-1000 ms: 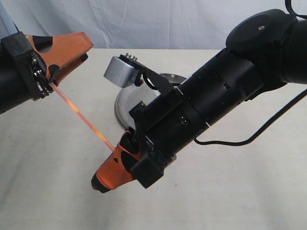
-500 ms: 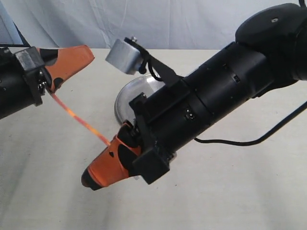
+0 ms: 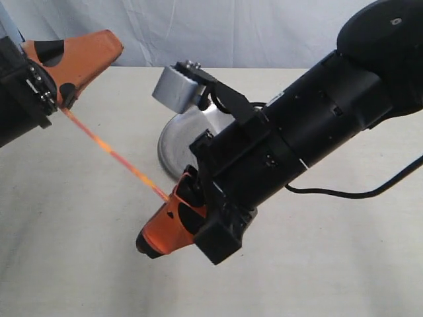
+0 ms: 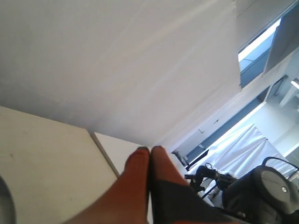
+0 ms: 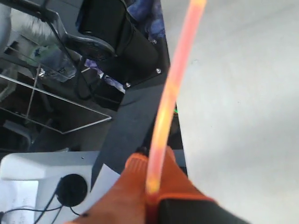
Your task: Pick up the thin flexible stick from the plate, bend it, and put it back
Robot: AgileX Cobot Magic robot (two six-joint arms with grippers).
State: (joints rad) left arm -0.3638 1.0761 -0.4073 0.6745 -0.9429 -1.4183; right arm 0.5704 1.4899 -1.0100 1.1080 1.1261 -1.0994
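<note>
1. The left tool (image 3: 116,49) is at the upper left of the exterior view, above the tabletop (image 3: 73,257). Its orange fingers point up and to the right.
2. In the left wrist view the left tool (image 4: 149,152) has its two fingers pressed together with no gap showing. The stick does not show in that view.
3. The stick (image 3: 112,153) is off the plate and in the air. It runs as a thin red-orange line from the underside of the left tool, near the base of its fingers, down and right to the right tool (image 3: 149,246).
4. The right tool points down and to the left, high over the tabletop. Its orange fingers are closed on the lower end of the stick.
5. In the right wrist view the stick (image 5: 170,88) comes out from between the closed fingers of the right tool (image 5: 150,163) and curves slightly along its length. In the exterior view it looks nearly straight.
6. The plate (image 3: 180,142) lies on the tabletop behind the right arm, which covers most of it. Only its left part shows, and the stick does not touch it.
7. A black cable (image 3: 357,191) trails over the tabletop at the right.
</note>
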